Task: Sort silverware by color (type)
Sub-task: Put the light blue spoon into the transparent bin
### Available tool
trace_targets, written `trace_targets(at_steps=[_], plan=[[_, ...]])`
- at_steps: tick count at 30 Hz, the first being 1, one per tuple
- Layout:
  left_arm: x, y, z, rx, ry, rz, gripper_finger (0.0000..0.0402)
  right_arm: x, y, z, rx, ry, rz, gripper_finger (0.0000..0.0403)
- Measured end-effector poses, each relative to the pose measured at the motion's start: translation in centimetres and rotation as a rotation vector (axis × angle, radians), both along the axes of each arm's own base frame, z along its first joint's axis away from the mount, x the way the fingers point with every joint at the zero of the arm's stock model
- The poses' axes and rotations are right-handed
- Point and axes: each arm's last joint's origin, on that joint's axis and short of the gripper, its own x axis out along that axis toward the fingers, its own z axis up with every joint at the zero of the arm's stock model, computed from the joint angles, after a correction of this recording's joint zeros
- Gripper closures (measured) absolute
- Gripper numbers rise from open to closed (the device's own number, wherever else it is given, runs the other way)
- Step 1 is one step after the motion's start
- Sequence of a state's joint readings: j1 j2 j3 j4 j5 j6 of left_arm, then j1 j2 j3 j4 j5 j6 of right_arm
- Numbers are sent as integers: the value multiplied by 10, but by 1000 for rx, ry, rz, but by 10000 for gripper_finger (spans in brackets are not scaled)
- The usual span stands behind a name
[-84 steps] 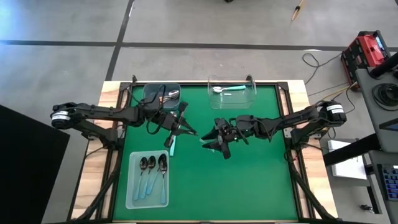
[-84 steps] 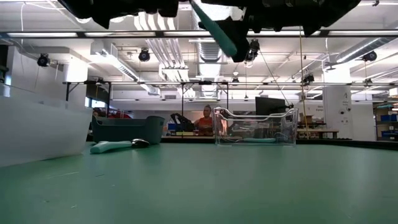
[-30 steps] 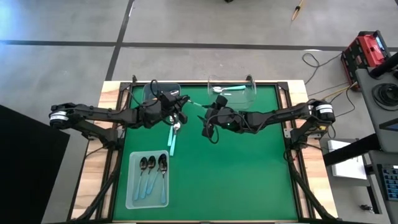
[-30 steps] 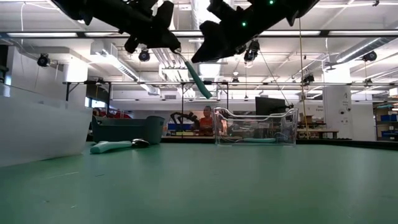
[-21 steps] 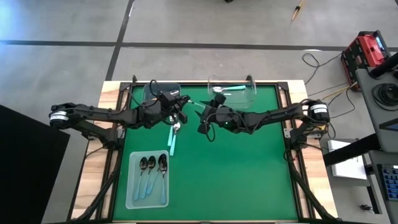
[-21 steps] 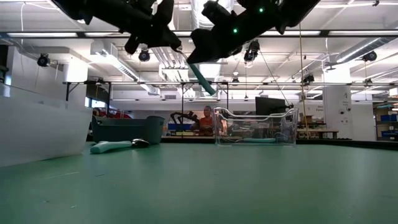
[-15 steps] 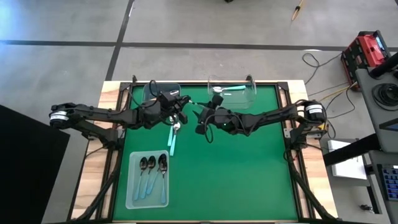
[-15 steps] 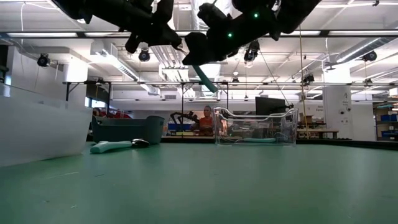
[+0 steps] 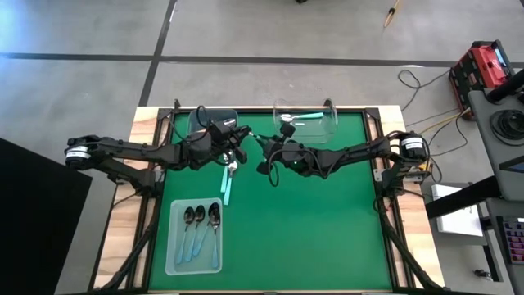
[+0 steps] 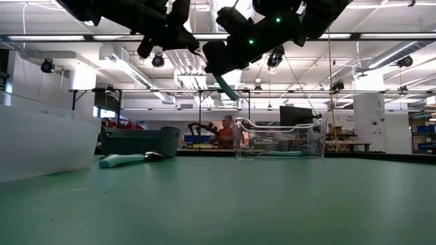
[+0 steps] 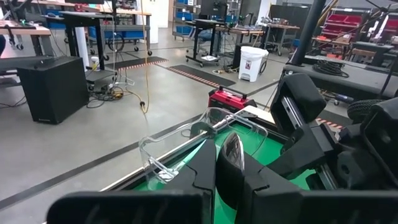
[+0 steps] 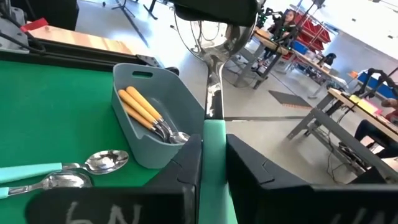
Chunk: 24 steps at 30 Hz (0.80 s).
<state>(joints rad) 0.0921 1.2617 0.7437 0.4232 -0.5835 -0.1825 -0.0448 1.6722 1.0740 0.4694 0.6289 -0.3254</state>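
**Two Grippers, One Teal Spoon**

A teal spoon hangs in the air over the green table. Both arms have it. The left gripper is pinched tight on the shiny bowl end. The right gripper has its two fingers pressed on the teal handle, one on each side.

This spoon looks small and light. It is stiff and will not bend. The shiny bowl is round and smooth, so I think it could slip. The flat teal handle looks like the better place to hold. If one gripper lets go, the other needs a snug pinch, or the spoon may tip and drop. A drop onto the mat would likely not break it.

Other spoons are near. Two more teal ones lie on the table, just beside the gray bin. That bin has orange spoons in it. A clear bin at the far edge holds a teal spoon or so. A pale tray at the near edge holds four dark spoons with thin blue handles.

The table top is flat green mat with wood at the sides. The floor past it is gray with dark lines. The room is a big, bright workshop with desks, carts and ceiling lights. A person sits far off behind the table.
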Motion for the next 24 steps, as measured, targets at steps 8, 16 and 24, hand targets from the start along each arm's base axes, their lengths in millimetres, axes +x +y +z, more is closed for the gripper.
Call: trace_targets(at_steps=[8,16,24], plan=[[0,-1,0,0,-2,-2,399,0,-1,0,6,-9,-3,365],[0,-1,0,-2,-7,-4,373,0,-1,1,11,-16,-4,362],[0,-2,1,32,20,-33,317,0,-1,0,15,-8,-5,362]])
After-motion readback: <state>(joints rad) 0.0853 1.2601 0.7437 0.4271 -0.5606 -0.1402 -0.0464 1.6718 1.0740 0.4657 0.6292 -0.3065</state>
